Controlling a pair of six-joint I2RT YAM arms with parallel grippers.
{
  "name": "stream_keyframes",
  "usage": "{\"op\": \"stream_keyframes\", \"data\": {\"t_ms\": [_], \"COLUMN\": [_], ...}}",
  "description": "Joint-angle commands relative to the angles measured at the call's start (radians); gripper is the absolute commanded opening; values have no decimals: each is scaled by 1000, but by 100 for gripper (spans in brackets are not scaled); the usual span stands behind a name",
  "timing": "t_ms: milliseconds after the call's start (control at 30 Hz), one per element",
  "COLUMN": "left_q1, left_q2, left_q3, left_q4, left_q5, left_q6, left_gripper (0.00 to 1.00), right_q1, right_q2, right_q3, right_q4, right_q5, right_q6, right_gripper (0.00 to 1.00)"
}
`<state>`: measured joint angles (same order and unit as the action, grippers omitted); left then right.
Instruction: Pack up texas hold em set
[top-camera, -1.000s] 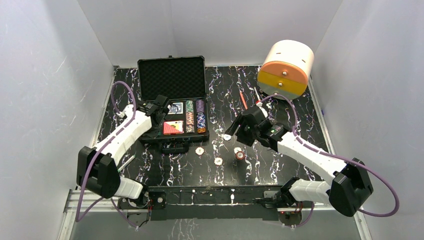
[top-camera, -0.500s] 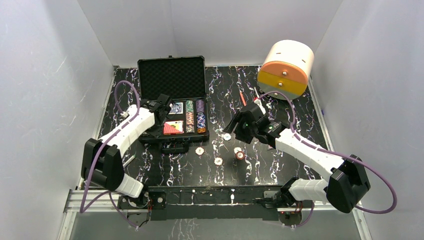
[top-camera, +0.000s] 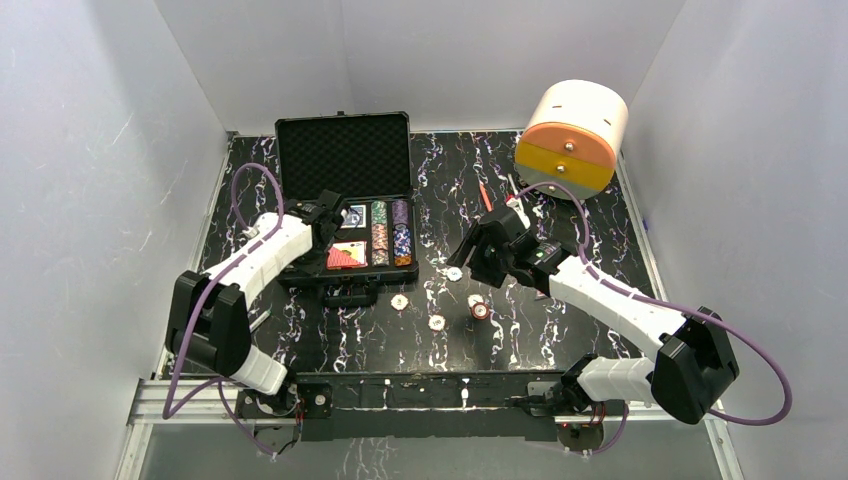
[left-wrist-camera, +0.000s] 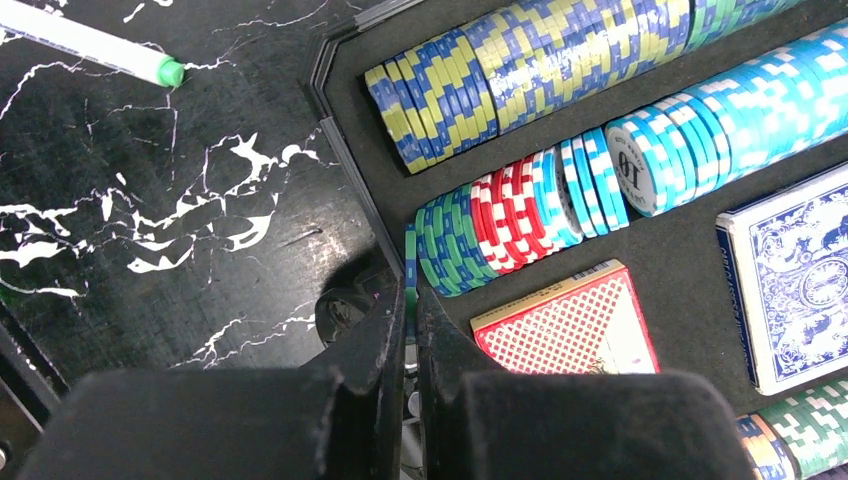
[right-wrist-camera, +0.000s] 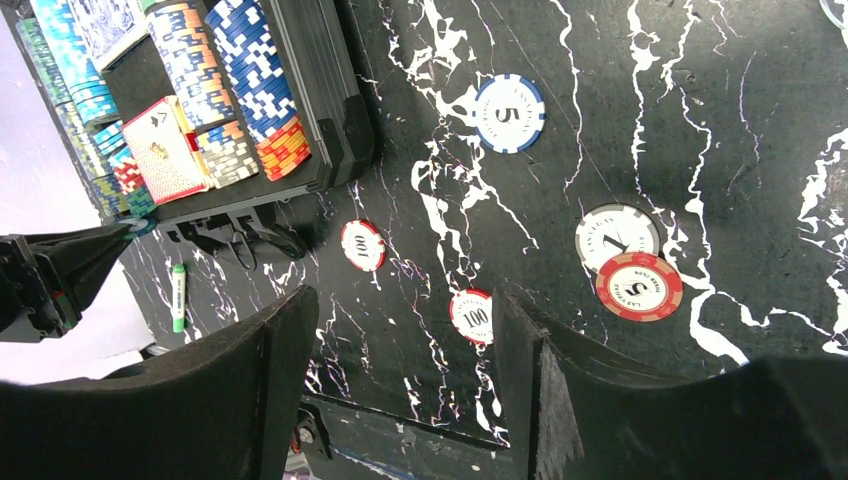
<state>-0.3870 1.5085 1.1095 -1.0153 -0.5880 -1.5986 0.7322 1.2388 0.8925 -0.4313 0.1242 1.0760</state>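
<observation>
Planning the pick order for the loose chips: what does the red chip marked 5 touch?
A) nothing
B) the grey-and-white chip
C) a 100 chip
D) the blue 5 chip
B: in the right wrist view the red 5 chip laps over the grey-and-white chip at its edge; the blue 5 chip and both 100 chips lie apart.

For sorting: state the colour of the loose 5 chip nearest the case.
The chip is blue and white; right wrist view.

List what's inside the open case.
Rows of chips, a red deck and a blue deck lie in the case. The left claw, pinching a green chip, hides whatever lies beneath it.
</observation>
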Motion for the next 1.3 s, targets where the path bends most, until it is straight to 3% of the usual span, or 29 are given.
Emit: {"op": "stream_keyframes", "data": {"t_ms": [0, 600, 633, 867, 1267], "left_q1": [8, 11, 11, 13, 13], "left_q2": [-48, -41, -39, -69, -213], "left_q3": [-34, -71, -72, -89, -73], "left_q4": [68, 178, 181, 223, 182], "left_q5": [-44, -71, -68, -40, -26], "left_q6": [32, 70, 70, 104, 211], "left_gripper": [0, 0, 3, 57, 80], "right_q1": [-3, -3, -3, -2, -2], "right_q2": [-18, -13, -13, -13, 8], "right_q3": [41, 37, 38, 32, 38], "right_q4": [-9, -15, -14, -15, -34], "right_q5": [5, 3, 2, -3, 29], "right_q6": [-5, -2, -2, -4, -100], "right_gripper": [71, 71, 71, 71, 74]}}
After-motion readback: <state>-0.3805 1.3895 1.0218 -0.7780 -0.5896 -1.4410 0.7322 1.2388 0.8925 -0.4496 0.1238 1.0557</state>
